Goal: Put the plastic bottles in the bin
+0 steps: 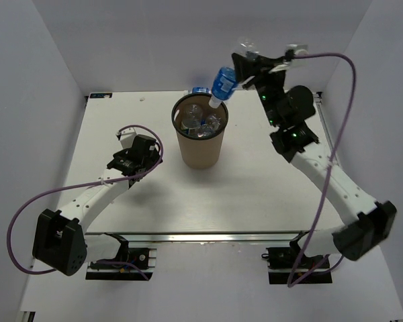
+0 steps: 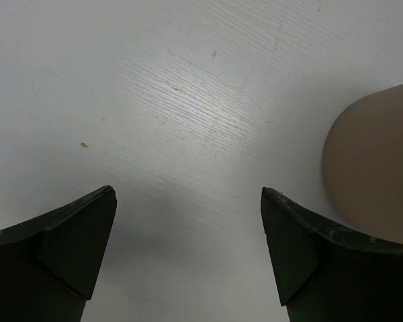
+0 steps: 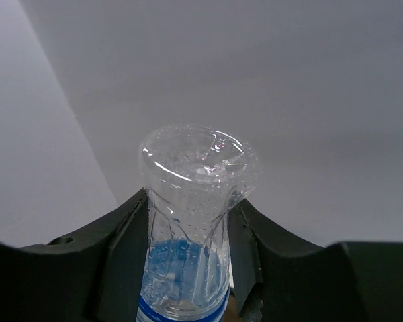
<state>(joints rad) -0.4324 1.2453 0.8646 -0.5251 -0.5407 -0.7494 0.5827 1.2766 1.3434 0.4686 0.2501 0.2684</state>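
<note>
Two arms share a white table (image 1: pixel 269 194), and only the top view takes in all of it. The brown bin (image 1: pixel 200 149) stands at mid-width, toward the far edge. Open table lies on its left, right and near sides, and white walls (image 1: pixel 47 74) close off the left, right and far edges.

The left hand (image 2: pixel 188 201) sits low to the left of the bin, apart from it. Its wrist view shows the jaws spread wide with only bare table between them, and the bin's wall curving in at the right edge.

The right hand (image 1: pixel 242 69) is raised above and beyond the bin's far right rim. It grips one bottle (image 1: pixel 222 84) that slants cap-down, with the white cap at or just over that rim. The right wrist view adds what the top view blurs. Both fingers (image 3: pixel 114 255) press on the clear body just under the bottle's base, with the blue label beyond them and bare wall behind.

Several bottles (image 1: pixel 201 119) lie jumbled inside the bin, seen only from above.
</note>
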